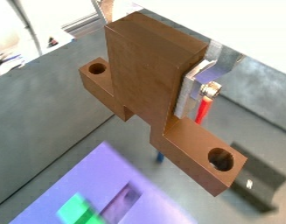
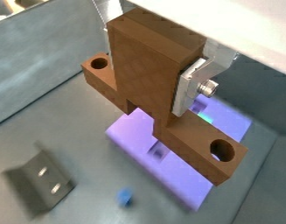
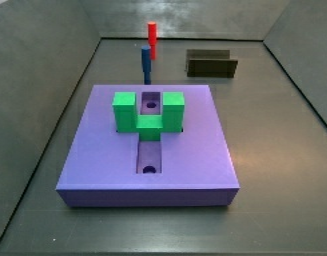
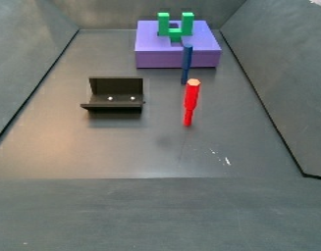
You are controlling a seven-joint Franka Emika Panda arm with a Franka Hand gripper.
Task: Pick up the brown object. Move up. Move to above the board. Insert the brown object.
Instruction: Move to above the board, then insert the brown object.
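Observation:
In both wrist views my gripper (image 1: 148, 86) (image 2: 149, 80) is shut on the brown object (image 1: 198, 154) (image 2: 211, 154). It is an orange-brown bar with a round hole at each end and a tall block rising from its middle. One silver finger (image 1: 191, 89) (image 2: 191, 85) presses on the block's side; the other finger is hidden behind it. The bar hangs in the air above the floor, over one edge of the purple board (image 1: 101, 185) (image 2: 143, 140). Both side views show the board (image 3: 193, 150) (image 4: 160, 51) with its green bracket (image 3: 148, 112) (image 4: 178, 25), but neither gripper nor brown object.
A thin red peg (image 3: 148, 50) (image 4: 190, 98) and a thin blue one stand on the floor just off the board's end; the red one (image 1: 204, 112) shows beside my finger. The dark fixture (image 3: 211, 64) (image 4: 114, 95) (image 1: 257, 184) (image 2: 40, 177) sits farther out. Grey walls ring the floor.

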